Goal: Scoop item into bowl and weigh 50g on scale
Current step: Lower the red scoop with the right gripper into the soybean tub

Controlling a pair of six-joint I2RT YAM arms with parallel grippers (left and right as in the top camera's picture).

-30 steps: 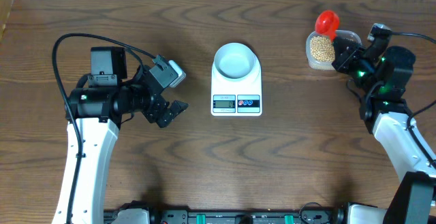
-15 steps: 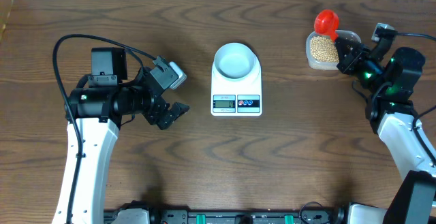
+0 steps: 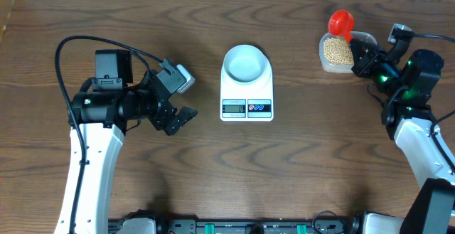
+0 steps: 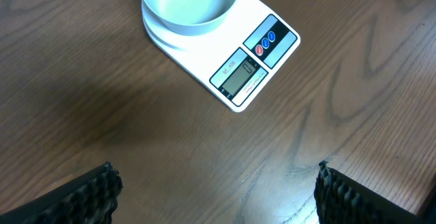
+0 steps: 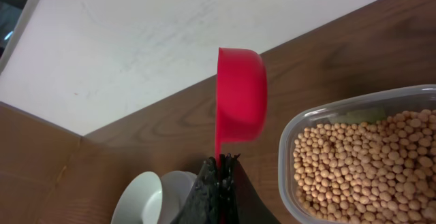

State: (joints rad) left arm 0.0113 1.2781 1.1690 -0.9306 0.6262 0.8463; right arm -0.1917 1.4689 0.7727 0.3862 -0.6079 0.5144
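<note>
Red scoop [image 5: 240,98] in right tool's [image 5: 219,178] tight grip beside tub [image 5: 354,102] of beans [image 5: 368,157]; left tool [image 4: 218,197] wide, empty, near bowl [image 4: 184,26] on scale [image 4: 225,47].

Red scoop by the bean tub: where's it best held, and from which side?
The thin handle of the red scoop, approached from the end opposite its cup; the right pincer is shut there. The deep round cup is wide and must stay free for beans.

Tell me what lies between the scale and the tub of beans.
Nothing: in the overhead view, only bare wooden table separates the scale from the tub of beans.
</note>
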